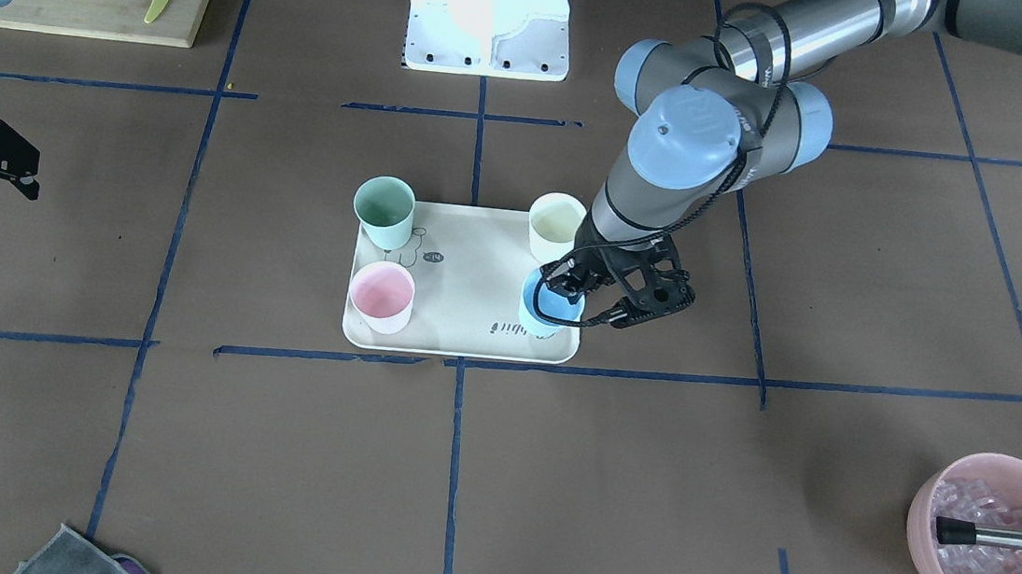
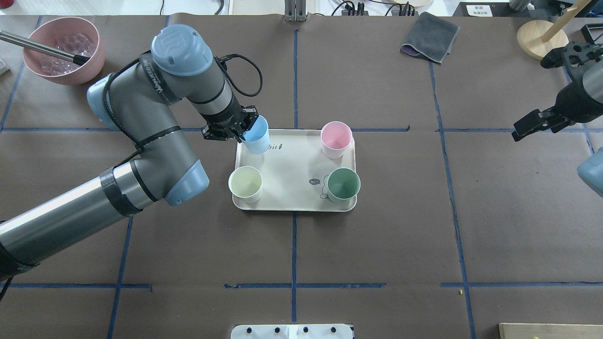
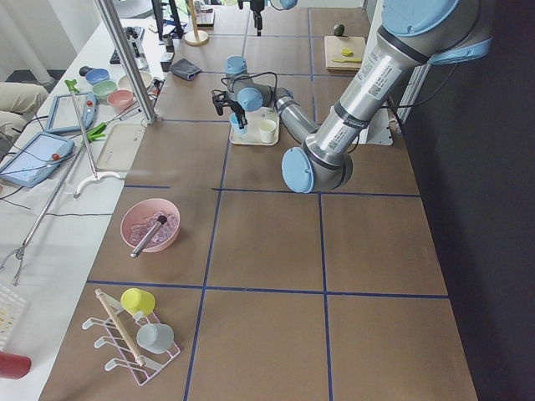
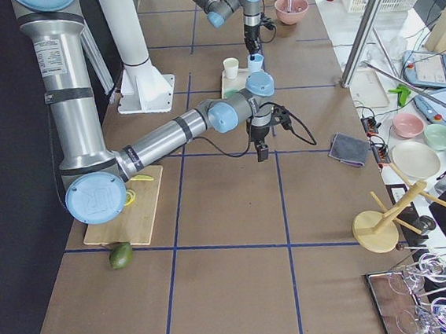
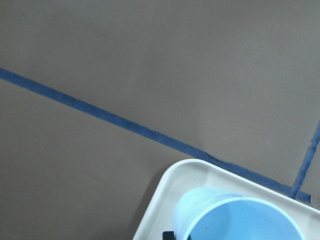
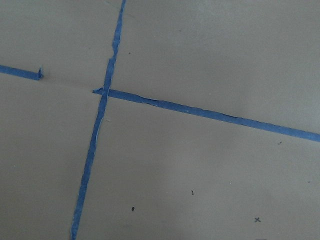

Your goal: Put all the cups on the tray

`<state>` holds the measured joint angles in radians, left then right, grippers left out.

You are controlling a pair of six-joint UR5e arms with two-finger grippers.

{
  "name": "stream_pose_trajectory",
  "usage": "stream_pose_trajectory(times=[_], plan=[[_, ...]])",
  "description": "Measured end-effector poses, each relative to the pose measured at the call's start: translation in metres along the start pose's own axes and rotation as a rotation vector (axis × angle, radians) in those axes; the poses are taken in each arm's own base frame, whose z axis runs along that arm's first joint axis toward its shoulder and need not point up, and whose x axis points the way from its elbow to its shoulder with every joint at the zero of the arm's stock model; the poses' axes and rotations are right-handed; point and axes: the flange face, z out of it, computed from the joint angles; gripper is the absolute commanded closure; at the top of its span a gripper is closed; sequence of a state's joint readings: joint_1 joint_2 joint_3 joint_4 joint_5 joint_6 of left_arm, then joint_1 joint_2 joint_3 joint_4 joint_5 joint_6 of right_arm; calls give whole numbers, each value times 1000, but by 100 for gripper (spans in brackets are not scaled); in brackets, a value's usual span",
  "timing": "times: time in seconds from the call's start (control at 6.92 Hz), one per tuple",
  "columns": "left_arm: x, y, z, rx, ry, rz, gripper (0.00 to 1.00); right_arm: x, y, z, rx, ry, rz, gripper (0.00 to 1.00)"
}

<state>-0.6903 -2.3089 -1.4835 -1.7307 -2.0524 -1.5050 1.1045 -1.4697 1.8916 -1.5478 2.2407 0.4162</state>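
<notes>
My left fingers (image 2: pixel 244 134) pinch the blue cup (image 2: pixel 258 138) by its rim, tilted at one corner of the tray (image 2: pixel 292 165), mid-table. The pink cup (image 2: pixel 336 139), green cup (image 2: pixel 344 184) and yellow cup (image 2: pixel 245 183) stand at the other corners. I judge that only settling this one and letting go is left.

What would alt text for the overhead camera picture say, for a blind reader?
The left claw grips a blue cup by its rim at a corner of a cream tray, where the pink cup, green cup and yellow cup stand in the other corners. The right claw hangs far aside.
</notes>
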Motion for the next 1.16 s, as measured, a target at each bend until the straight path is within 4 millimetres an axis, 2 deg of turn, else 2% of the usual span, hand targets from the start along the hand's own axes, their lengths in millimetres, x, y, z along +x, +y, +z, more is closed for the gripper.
stream_pose_trajectory(times=[0.14,0.29,0.43,0.72,0.87,1.01,1.16], plan=[[3,9,9,14,-10,5,71,0,0,0,0,-1,0,1],[2,12,15,25,-18,8,14,0,0,0,1,-1,0,1],[1,11,17,33,-22,11,0,0,0,0,1,-1,0,1],[-5,4,8,34,-23,29,0,1,1,0,0,-1,-2,1],[-23,-11,-9,19,-28,65,0,4,2,0,1,1,-4,1],[-60,-33,-35,3,-44,132,0,17,7,-2,1,6,-14,1],[-108,-61,-64,0,-66,231,0,42,15,-7,2,17,-46,1]])
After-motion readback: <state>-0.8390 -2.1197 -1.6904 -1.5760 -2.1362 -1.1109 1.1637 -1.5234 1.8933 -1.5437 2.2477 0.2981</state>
